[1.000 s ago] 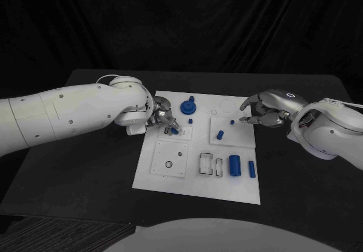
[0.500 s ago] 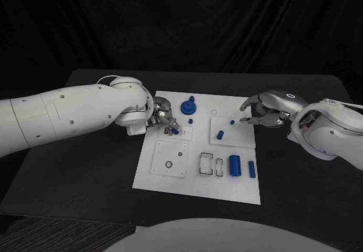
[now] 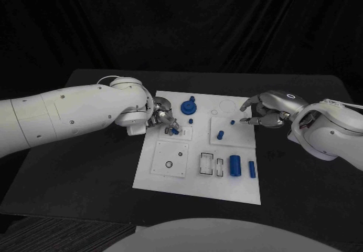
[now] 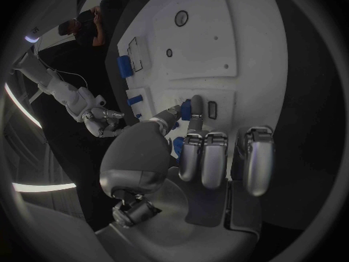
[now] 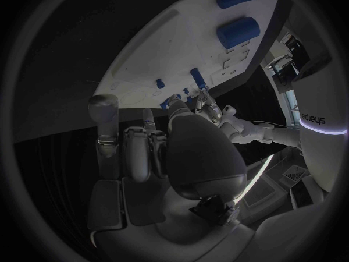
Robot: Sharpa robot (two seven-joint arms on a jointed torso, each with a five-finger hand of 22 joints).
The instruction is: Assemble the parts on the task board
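Two blue cylinders (image 3: 235,165), flat white board (image 3: 198,185)

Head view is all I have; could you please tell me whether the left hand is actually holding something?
Observer: Yes. In the left wrist view the left hand pinches a small blue part.
Operator: Is it near a slot?
Observer: A small dark slot in the board lies right beside it.
Operator: And the right hand?
Observer: Its wrist view shows the right hand with fingers side by side; I cannot tell if it holds anything.
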